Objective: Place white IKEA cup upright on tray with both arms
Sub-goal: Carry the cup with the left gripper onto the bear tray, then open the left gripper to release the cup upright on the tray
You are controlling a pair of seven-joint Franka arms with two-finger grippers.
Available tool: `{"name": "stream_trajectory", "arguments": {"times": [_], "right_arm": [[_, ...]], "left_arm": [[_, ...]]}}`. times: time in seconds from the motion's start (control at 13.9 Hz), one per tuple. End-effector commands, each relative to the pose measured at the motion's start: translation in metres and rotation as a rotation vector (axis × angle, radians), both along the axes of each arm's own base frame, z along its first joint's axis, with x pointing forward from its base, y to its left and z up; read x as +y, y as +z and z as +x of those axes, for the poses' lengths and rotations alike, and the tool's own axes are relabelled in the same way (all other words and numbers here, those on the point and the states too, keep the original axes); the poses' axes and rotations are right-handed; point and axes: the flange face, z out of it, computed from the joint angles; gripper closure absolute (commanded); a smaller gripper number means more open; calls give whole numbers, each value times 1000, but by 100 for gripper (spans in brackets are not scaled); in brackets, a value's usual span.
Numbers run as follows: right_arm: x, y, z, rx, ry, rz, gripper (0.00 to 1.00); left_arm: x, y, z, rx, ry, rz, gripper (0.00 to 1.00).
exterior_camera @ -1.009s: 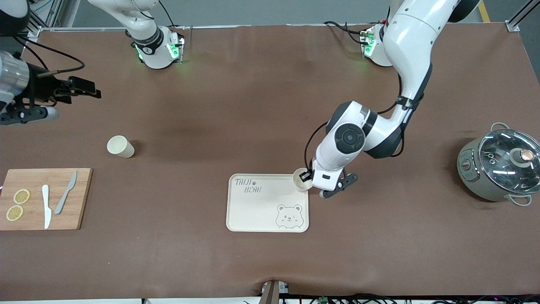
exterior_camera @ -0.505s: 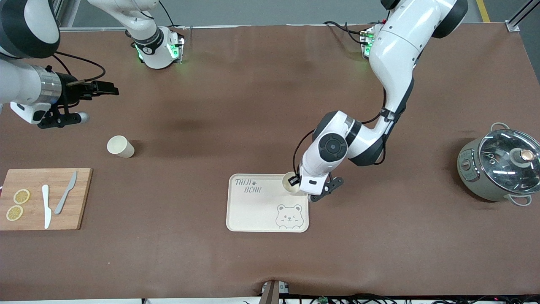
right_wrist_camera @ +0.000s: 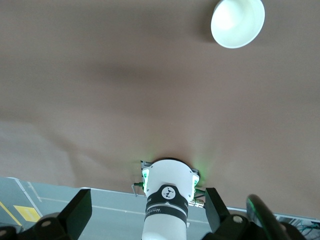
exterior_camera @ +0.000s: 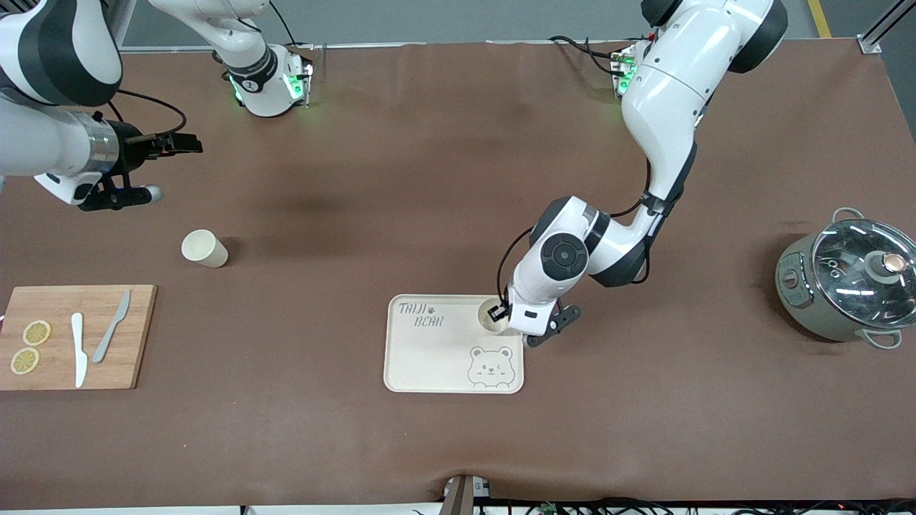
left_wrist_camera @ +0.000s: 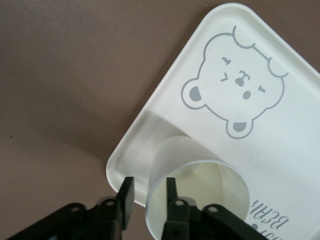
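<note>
A white cup (exterior_camera: 491, 316) stands upright in a corner of the cream tray (exterior_camera: 436, 357), beside the bear drawing and toward the left arm's end. My left gripper (exterior_camera: 502, 313) is open, straddling the cup's wall. In the left wrist view, the gripper (left_wrist_camera: 149, 189) has one finger inside the cup (left_wrist_camera: 200, 175) and one outside, with a gap to the wall, over the tray (left_wrist_camera: 300, 150). A second white cup (exterior_camera: 205, 249) stands upright near the right arm's end. My right gripper (exterior_camera: 187, 143) is open and empty in the air, apart from that cup (right_wrist_camera: 237, 22).
A wooden cutting board (exterior_camera: 129, 357) with lemon slices and two knives lies nearer the front camera than the second cup. A pot with a glass lid (exterior_camera: 844, 286) stands at the left arm's end. The right arm's base (right_wrist_camera: 167, 200) shows between my right gripper's fingers.
My left gripper carried the cup farther onto the tray toward the right arm's end and lowered it. My right arm swung in over the table from the edge.
</note>
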Motion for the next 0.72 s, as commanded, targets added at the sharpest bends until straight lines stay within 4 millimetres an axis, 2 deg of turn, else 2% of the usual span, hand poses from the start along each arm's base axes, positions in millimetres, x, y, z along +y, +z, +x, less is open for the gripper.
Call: {"name": "stream_trajectory", "arguments": {"times": [0.0, 0.14, 0.29, 0.36, 0.5, 0.65], "right_arm": [[-18, 1, -11, -6, -18, -26, 0], [-22, 0, -14, 6, -17, -35, 0], [-39, -1, -8, -29, -40, -59, 0], [-46, -5, -8, -29, -26, -100, 0], [-76, -14, 5, -146, 10, -251, 0], [-82, -25, 10, -211, 28, -256, 0]], "left_arm": [[4, 31, 11, -61, 3, 24, 0], [19, 84, 18, -131, -23, 64, 0], [49, 131, 25, -142, -37, 105, 0], [62, 149, 26, -138, -47, 120, 0], [100, 190, 30, -135, -91, 150, 0], [133, 224, 25, -104, -188, 190, 0]]}}
